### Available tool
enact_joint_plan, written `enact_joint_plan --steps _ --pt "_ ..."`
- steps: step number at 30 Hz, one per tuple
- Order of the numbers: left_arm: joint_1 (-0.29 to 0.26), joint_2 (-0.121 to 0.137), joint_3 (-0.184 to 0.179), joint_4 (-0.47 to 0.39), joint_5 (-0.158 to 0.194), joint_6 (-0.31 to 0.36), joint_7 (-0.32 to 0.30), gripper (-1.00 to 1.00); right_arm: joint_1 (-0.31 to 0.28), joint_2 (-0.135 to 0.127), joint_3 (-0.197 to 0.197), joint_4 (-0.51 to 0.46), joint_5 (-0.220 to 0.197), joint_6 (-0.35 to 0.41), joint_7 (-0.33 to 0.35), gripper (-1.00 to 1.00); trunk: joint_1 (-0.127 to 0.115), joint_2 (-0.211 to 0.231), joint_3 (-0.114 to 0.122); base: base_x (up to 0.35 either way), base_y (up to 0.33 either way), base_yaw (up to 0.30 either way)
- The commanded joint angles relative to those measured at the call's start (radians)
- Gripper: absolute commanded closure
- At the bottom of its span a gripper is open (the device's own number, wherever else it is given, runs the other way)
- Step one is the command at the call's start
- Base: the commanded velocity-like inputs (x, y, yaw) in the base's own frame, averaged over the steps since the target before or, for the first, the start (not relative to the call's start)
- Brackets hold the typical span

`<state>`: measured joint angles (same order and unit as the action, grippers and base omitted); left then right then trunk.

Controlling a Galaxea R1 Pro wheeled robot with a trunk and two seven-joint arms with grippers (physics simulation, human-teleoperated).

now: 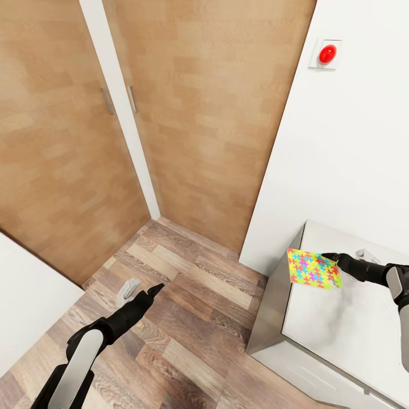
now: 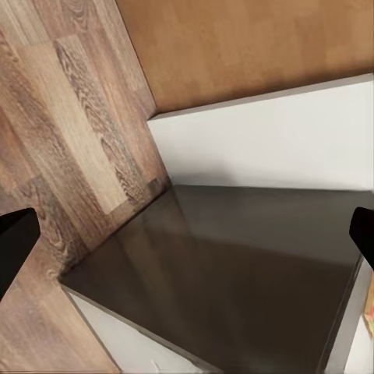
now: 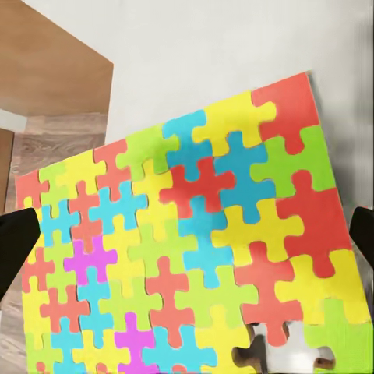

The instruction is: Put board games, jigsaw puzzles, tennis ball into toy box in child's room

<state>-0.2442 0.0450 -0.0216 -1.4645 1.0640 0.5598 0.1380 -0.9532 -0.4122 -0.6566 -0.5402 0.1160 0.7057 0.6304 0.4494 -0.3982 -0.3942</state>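
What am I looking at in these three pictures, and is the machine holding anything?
It is a simulated two-armed robot. The large picture comes from its head camera, looking down over both arms; the other two come from cameras near each hand. The right hand is open and empty above a multicoloured jigsaw puzzle at the corner of the light grey table; its wrist view shows the puzzle close up. The left hand hangs empty over the wood floor. Behind are a wooden door and a red wall button.

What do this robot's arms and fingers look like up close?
Both arms are mostly matte black. The left arm has a light grey panel and tapers to the slim, pointed left gripper. The right arm has a grey cuff behind the dark right gripper.
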Motion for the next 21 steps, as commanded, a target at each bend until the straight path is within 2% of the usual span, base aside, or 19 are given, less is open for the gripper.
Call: enact_joint_plan --steps 1,4,5,8,9,11,12,13,14,15,16,18,19,21 --pt "-0.001 0.001 -0.001 -0.001 0.011 0.002 0.009 -1.00 -0.001 0.001 -0.007 -0.001 0.011 0.005 0.008 -1.00 0.001 -0.002 -0.002 0.000 0.000 0.000" --pt "-0.023 -0.028 -0.025 0.054 0.010 -0.017 0.006 -1.00 0.006 -0.033 -0.008 -0.063 0.010 0.006 0.008 -1.00 0.001 -0.002 -0.002 0.000 0.000 0.000" --pt "-0.023 -0.028 -0.025 0.054 0.010 -0.017 0.006 -1.00 0.006 -0.033 -0.008 -0.063 0.010 0.006 0.008 -1.00 0.001 -0.002 -0.002 0.000 0.000 0.000" --pt "-0.087 -0.066 -0.077 0.171 0.009 -0.054 -0.010 -1.00 0.032 -0.064 -0.016 -0.179 0.002 0.012 0.027 -1.00 0.001 -0.002 -0.002 0.000 0.000 0.000" --pt "-0.087 -0.066 -0.077 0.171 0.009 -0.054 -0.010 -1.00 0.032 -0.064 -0.016 -0.179 0.002 0.012 0.027 -1.00 0.001 -0.002 -0.002 0.000 0.000 0.000" --pt "-0.153 -0.089 -0.131 0.280 0.010 -0.080 -0.034 -1.00 0.079 -0.076 -0.029 -0.275 -0.012 0.015 0.063 -1.00 0.001 -0.002 -0.002 0.000 0.000 0.000" --pt "-0.153 -0.089 -0.131 0.280 0.010 -0.080 -0.034 -1.00 0.079 -0.076 -0.029 -0.275 -0.012 0.015 0.063 -1.00 0.001 -0.002 -0.002 0.000 0.000 0.000" --pt "-0.191 -0.100 -0.161 0.341 0.010 -0.093 -0.051 -1.00 0.111 -0.078 -0.038 -0.329 -0.022 0.017 0.087 -1.00 0.001 -0.002 -0.002 0.000 0.000 0.000" --pt "-0.191 -0.100 -0.161 0.341 0.010 -0.093 -0.051 -1.00 0.111 -0.078 -0.038 -0.329 -0.022 0.017 0.087 -1.00 0.001 -0.002 -0.002 0.000 0.000 0.000" --pt "-0.231 -0.112 -0.191 0.403 0.013 -0.107 -0.071 -1.00 0.146 -0.079 -0.049 -0.386 -0.034 0.018 0.112 -1.00 0.001 -0.002 -0.002 0.000 0.000 0.000" --pt "-0.231 -0.112 -0.191 0.403 0.013 -0.107 -0.071 -1.00 0.146 -0.079 -0.049 -0.386 -0.034 0.018 0.112 -1.00 0.001 -0.002 -0.002 0.000 0.000 0.000" --pt "-0.308 -0.134 -0.243 0.524 0.018 -0.134 -0.119 -1.00 0.216 -0.078 -0.066 -0.501 -0.062 0.020 0.156 -1.00 0.001 -0.002 -0.002 0.000 0.000 0.000" --pt "-0.308 -0.134 -0.243 0.524 0.018 -0.134 -0.119 -1.00 0.216 -0.078 -0.066 -0.501 -0.062 0.020 0.156 -1.00 0.001 -0.002 -0.002 0.000 0.000 0.000" --pt "-0.371 -0.151 -0.278 0.623 0.023 -0.157 -0.174 -1.00 0.281 -0.068 -0.077 -0.611 -0.090 0.027 0.185 -1.00 0.001 -0.002 -0.002 0.000 0.000 0.000"
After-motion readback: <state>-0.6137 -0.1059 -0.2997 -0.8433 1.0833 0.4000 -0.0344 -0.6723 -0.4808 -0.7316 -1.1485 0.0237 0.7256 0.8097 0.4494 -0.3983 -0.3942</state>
